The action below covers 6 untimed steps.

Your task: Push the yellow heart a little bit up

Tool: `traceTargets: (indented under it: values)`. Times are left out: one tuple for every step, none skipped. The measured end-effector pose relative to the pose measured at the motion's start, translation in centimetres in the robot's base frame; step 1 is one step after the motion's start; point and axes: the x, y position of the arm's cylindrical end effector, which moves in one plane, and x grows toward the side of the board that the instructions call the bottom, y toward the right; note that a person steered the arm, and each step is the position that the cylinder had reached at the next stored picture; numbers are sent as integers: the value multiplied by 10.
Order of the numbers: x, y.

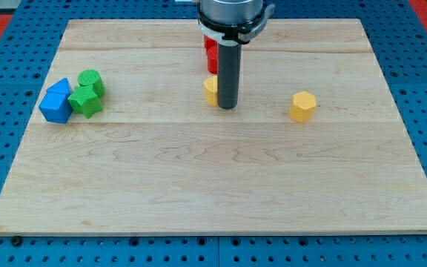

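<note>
Looking over the table point(213, 185), I see the yellow heart point(210, 90) near its centre, mostly hidden behind my rod, so its pointing and long axis can't be judged. My tip point(227, 107) sits just beside it at about 4 o'clock. No gripper here, so no jaw state to tell. Red blocks point(210, 53) lie at the heart's 12 o'clock.

Wooden board point(221, 178) carrying two blue blocks point(55, 102), two green blocks point(88, 92), two red blocks point(210, 53), yellow heart point(211, 90), yellow hexagonal block point(302, 106).
</note>
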Motion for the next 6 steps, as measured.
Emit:
traceTargets:
  values:
    - [-4,0]
    - [-9,1]
    - [-2,16]
    - [25,-4]
    - [16,-44]
    - [-2,-29]
